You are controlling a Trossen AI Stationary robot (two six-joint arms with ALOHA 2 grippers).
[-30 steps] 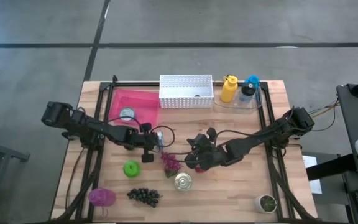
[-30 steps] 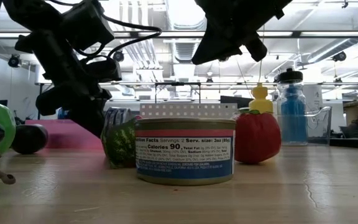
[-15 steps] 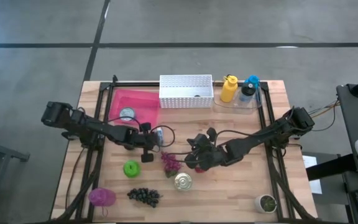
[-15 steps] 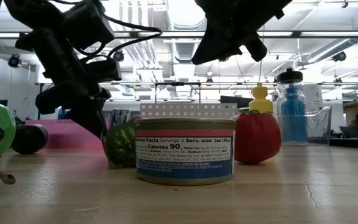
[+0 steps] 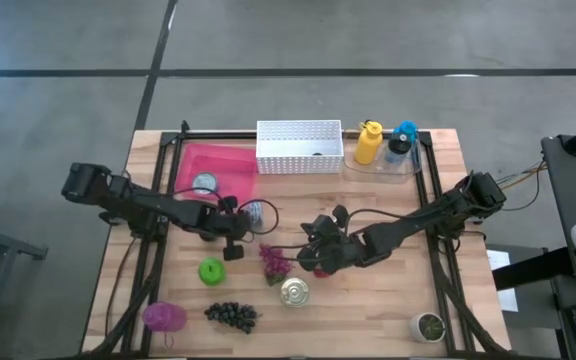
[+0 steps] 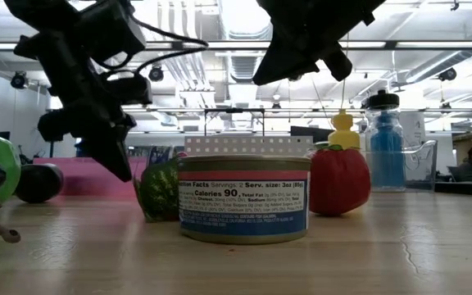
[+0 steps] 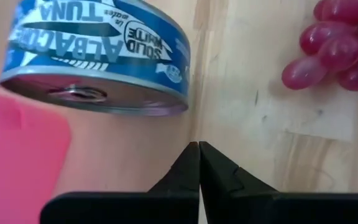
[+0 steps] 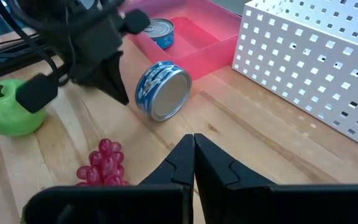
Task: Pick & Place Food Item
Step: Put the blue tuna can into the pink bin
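Task's thing: a tuna can lies on its side on the wood, at the centre of the high view, just beside the lower right corner of the pink tray.
Look of it: blue-and-white label reading "solid white albacore tuna", silver end with a stepped rim; short, round, hard and smooth, resting on its curved wall.
Left gripper: fingers pressed together with nothing between them, tips near the can's end but apart from it.
Right gripper: fingers likewise closed on nothing, waiting over the table's middle, to the right of the red grapes.
Risk, rolling: on its side the can may roll at a slight nudge, toward the tray wall or the grapes, if closed tips bump it.
Risk, grasp: the jaws must open first; pinching the curved wall off-centre could squirt the can out.
Risk, crowding: a second can already sits inside the tray, and the white perforated basket stands near, leaving little room.
Other items: green apple, upright can in the foreground of the low view.
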